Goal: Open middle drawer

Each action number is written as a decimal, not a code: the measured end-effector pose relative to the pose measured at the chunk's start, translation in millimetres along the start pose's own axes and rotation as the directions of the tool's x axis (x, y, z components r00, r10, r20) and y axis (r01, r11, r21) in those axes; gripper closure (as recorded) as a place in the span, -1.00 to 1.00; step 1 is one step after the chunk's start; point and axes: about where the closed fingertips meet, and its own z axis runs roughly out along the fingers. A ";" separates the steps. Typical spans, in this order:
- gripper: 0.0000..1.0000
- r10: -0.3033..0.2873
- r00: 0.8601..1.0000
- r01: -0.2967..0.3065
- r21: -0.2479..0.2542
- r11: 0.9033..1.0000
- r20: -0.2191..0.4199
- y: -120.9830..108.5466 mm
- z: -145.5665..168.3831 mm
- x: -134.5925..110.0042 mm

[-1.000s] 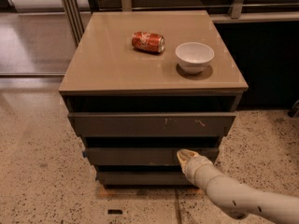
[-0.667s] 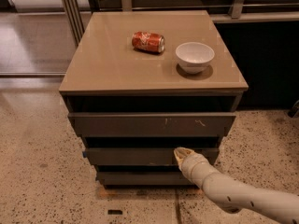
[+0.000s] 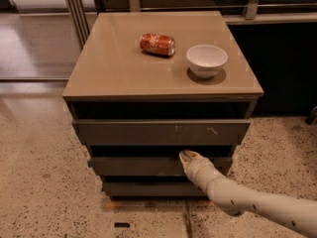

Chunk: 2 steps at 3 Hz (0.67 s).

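Note:
The middle drawer (image 3: 133, 165) is a plain dark grey-brown front, mid-sized of three, with a small blue tab (image 3: 89, 163) at its left end. It sits below the widest front (image 3: 158, 132), which has white scratch marks, and above the narrowest front (image 3: 148, 188). My gripper (image 3: 185, 156) comes in on the white arm (image 3: 247, 200) from the lower right. Its tip rests at the top edge of the middle drawer, right of centre.
The cabinet's tan top (image 3: 114, 58) holds a red soda can (image 3: 157, 44) lying on its side and a white bowl (image 3: 206, 60). Speckled floor surrounds the cabinet. Metal posts (image 3: 74, 9) stand behind on the left. A dark cabinet (image 3: 287, 63) stands on the right.
My gripper has slid a little to the left along the top edge of the middle drawer. The drawer fronts have not visibly moved.

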 end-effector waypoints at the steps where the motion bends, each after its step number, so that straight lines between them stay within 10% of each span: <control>1: 1.00 -0.018 1.000 0.017 0.015 1.000 0.008 -4.9 23.5 -5.5; 2: 1.00 -0.046 0.999 0.046 0.025 0.999 -0.017 -8.7 46.3 -3.4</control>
